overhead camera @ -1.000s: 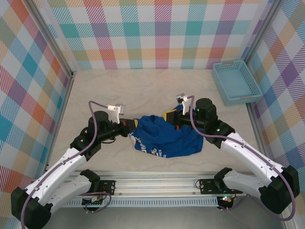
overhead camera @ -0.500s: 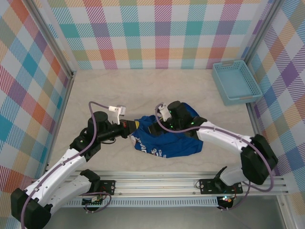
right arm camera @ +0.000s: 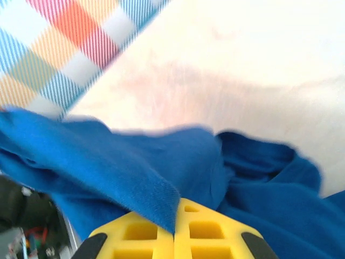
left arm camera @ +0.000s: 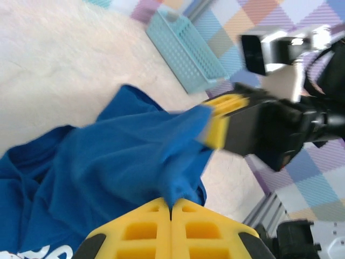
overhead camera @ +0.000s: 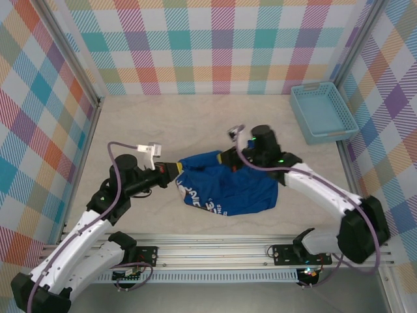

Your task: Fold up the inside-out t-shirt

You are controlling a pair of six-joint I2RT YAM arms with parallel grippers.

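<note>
The inside-out t-shirt is a royal-blue crumpled heap mid-table, with white print along its front left edge. My left gripper is shut on the shirt's left edge; the left wrist view has blue cloth pinched between the yellow fingers. My right gripper is shut on the shirt's top edge. In the right wrist view a fold of the cloth runs into the closed yellow jaws. The cloth stretches between the two grippers.
A light-blue lattice basket stands at the back right, also the basket in the left wrist view. Checked walls ring the beige table. A metal rail runs along the near edge.
The right gripper let go, reached left over the shirt, then shut on its top edge. The left gripper pulled slightly left, spreading the cloth.
</note>
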